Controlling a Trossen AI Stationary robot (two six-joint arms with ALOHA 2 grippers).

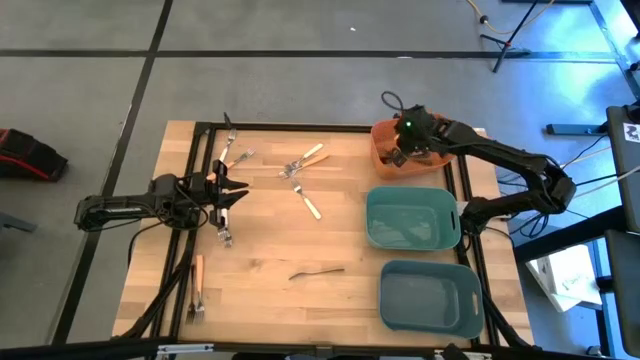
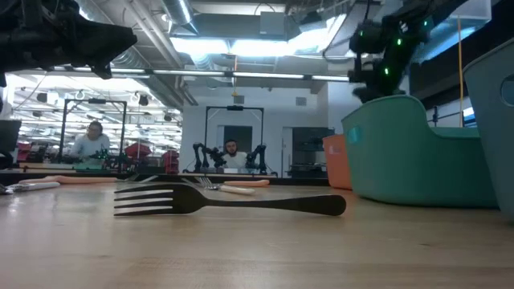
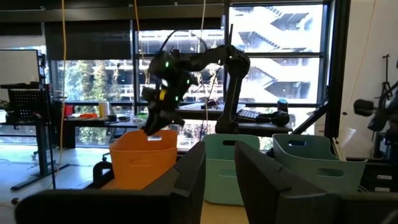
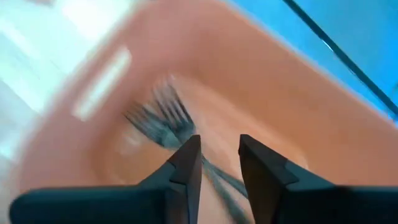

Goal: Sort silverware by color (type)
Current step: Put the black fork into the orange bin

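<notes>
My right gripper (image 1: 400, 150) (image 4: 221, 152) hangs open over the orange bin (image 1: 384, 168), fingers pointing down into it. Dark forks (image 4: 158, 121) lie on the bin's floor below them. My left gripper (image 1: 240, 192) (image 3: 217, 168) is open and level at the table's left side, pointing right, above a white-handled fork (image 1: 225, 236). One dark fork (image 1: 317, 271) (image 2: 233, 201) lies flat near the table's middle. Orange-handled forks (image 1: 305, 160) (image 1: 309, 204) (image 1: 197, 285) and other white-handled forks (image 1: 229, 150) lie scattered on the wood.
Two teal bins (image 1: 371, 215) (image 1: 386, 296) stand in a row on the table's right side, nearer than the orange bin. A black frame (image 1: 300, 127) runs around the table top. Bare wood lies between the dark fork and the near edge. People sit in the room beyond.
</notes>
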